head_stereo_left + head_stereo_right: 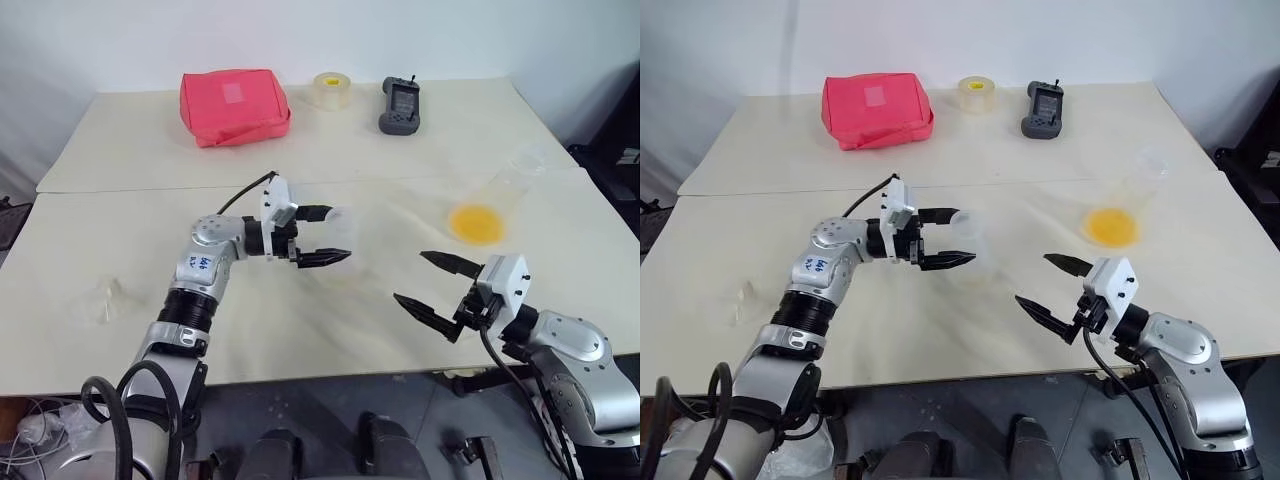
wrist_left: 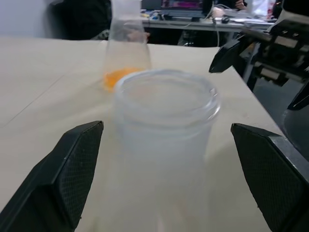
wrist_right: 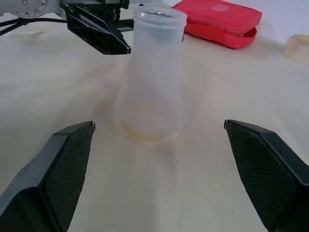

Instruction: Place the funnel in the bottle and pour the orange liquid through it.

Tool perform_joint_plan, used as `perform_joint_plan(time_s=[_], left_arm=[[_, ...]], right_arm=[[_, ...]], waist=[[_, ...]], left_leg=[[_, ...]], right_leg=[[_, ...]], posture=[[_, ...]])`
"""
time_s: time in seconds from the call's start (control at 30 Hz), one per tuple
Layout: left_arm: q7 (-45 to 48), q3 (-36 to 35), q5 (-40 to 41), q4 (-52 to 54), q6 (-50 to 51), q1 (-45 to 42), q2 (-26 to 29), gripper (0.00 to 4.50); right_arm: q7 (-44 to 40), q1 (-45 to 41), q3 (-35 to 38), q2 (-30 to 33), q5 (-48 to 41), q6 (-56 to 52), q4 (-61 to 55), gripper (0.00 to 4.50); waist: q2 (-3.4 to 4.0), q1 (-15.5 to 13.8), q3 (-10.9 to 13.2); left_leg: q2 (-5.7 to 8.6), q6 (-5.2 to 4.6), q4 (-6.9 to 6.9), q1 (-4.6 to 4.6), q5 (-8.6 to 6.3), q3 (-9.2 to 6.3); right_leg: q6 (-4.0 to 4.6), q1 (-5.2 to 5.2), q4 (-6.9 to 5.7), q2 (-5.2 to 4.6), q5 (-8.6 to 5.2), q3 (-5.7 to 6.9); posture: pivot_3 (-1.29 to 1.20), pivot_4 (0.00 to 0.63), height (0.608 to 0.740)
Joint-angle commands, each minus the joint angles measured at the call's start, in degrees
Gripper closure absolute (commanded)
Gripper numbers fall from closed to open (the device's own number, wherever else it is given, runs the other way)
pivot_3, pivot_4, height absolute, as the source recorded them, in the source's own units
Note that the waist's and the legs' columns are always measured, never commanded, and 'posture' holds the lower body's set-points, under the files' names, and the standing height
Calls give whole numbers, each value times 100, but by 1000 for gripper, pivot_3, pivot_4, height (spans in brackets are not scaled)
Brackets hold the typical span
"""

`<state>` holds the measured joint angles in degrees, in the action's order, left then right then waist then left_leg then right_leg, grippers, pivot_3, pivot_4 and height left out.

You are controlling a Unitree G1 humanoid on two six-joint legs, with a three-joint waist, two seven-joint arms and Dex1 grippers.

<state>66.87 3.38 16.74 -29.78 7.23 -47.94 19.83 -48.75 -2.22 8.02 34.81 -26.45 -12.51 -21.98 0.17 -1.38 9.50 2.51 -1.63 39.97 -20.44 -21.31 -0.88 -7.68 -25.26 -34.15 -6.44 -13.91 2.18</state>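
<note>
The bottle (image 3: 153,72) is a small frosted-clear plastic flask, wide at the base and tapering to a narrow neck with a thick rolled lip. It stands upright near the middle of the pale, matte bench (image 1: 150,215), and looks empty apart from a faint yellowish tinge at its base.

The left hand (image 1: 328,236) points sideways at neck height, its two black, ribbed fingers spread wide with one on either side of the bottle's neck. In the left wrist view there is a clear gap between each finger pad and the plastic, so the hand is released and grips nothing.

The right hand (image 1: 430,283) hovers low over the near right part of the bench, well apart from the bottle and aimed toward it, its tapered black fingers likewise spread and empty.

The funnel (image 1: 108,299) is a small colourless cone, barely visible against the bench; it sits near the left edge, well apart from the bottle and from both hands.

The orange liquid (image 1: 476,222) forms a shallow, translucent orange-yellow pool in the broad base of a larger clear flask (image 1: 505,190) standing on the right side of the bench, beyond the right hand.

Along the far side of the bench are a soft red fabric pouch (image 1: 234,105) with rounded corners, a roll of clear tape (image 1: 331,89), and a dark grey handheld controller (image 1: 402,105).
</note>
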Motion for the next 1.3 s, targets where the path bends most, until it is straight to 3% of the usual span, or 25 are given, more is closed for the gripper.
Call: perform_joint_plan(time_s=[0.03,0.4,0.63,0.73,0.9,1.07,1.3], left_arm=[[-109,-246,13,286,33,15,367,14],[-665,-1184,435,1881,805,1244,1497,14],[-1788,-2765,807,3702,1212,3256,1810,14],[-2245,-3371,1025,4541,1451,4187,1660,14],[-3114,-4400,1478,5629,1570,5765,759,14],[-3563,-4772,1744,6190,1414,6857,8,14],[-4359,-5083,2173,6459,1385,7634,-778,14]], right_arm=[[-223,-106,83,189,-149,-32,4,0],[-1013,-710,-215,428,-560,-453,257,0],[-1552,-881,-494,329,-901,-531,316,0],[-1784,-942,-567,292,-1016,-506,377,0],[-2010,-1186,-733,20,-1189,-549,552,0],[-2191,-1430,-841,-136,-1267,-597,727,0],[-2619,-1767,-907,-185,-1051,-325,1447,0]], waist=[[0,1,0],[1,21,1],[1,21,1],[1,21,1],[1,17,1],[-2,-5,3],[-3,20,3]], left_leg=[[0,0,0,0,0,0],[-9,6,-1,1,-3,-11],[-11,11,0,1,-7,-17],[-17,16,-1,2,-10,-17],[-27,18,-1,12,-16,-19],[-33,21,2,23,-26,-23],[-39,20,3,35,-37,-34]], right_leg=[[0,0,0,0,0,0],[0,-3,-5,-2,0,4],[1,-3,-2,-11,0,4],[3,-2,-1,-15,-1,2],[11,18,21,-24,0,-6],[25,31,36,-24,-8,-9],[42,59,52,-23,-17,-17]], posture=[[0,150,740],[0,150,740],[0,150,740],[0,150,740],[0,150,740],[0,150,740],[0,150,740]])
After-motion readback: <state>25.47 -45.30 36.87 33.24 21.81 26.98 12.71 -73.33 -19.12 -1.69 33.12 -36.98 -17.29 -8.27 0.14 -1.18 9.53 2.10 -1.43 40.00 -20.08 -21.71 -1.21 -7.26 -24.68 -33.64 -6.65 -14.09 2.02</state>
